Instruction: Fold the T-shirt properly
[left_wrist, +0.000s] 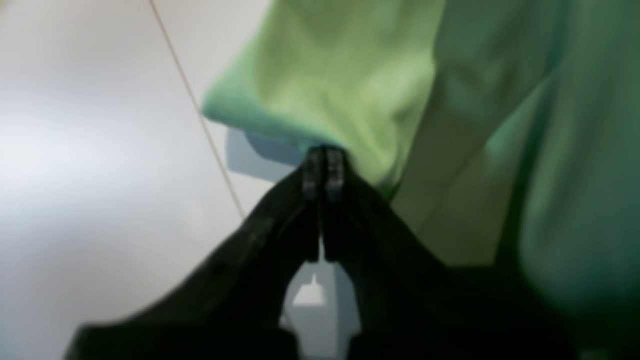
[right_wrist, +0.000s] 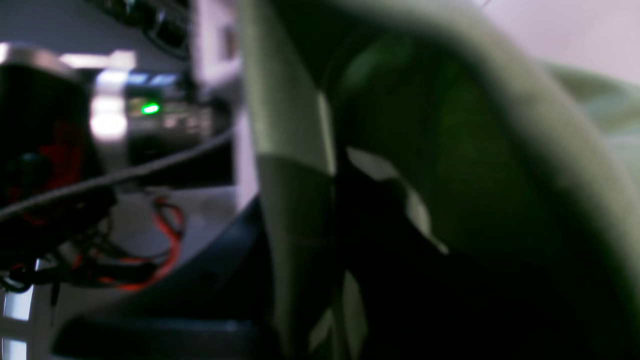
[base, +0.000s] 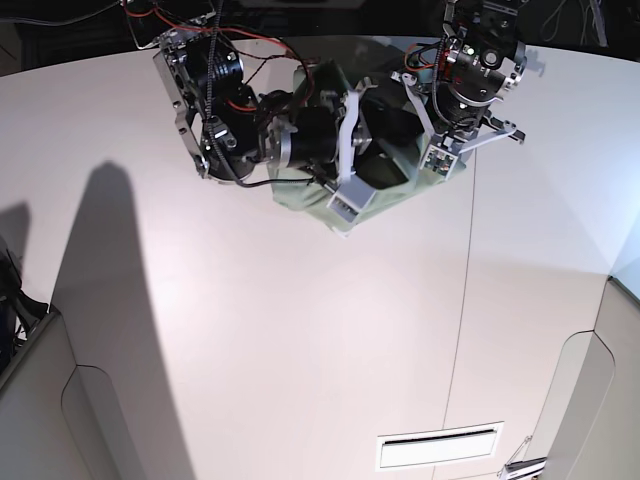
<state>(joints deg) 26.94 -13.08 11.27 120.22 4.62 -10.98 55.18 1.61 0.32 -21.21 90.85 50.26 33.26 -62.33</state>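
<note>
While both arms crowd the far side of the worktop (base: 300, 330), the T-shirt (base: 385, 190) sits bunched beneath and between them — a crumpled pale green heap, not a flat garment and not a tidy packet. In the base view only its lower rim and a dark hollow of cloth show, the rest being hidden by the arms.

The left pincer (left_wrist: 324, 167) has its jaws pressed together on an edge of the green cloth, the fabric draping away from the tips up and to the right, so it appears to be holding a pinch of the shirt. The right pincer (base: 345, 205) is masked by a fold hanging close over its wrist camera; it reads as closed, and since cloth wraps so near it, it is probably gripping the shirt too — though the blur leaves that unsure.

As a judgement, the folding is at an early or middle stage. No clean crease, squared edge or tucked sleeve can be seen. Spreading, aligning and the final folds all look still to do.
</note>
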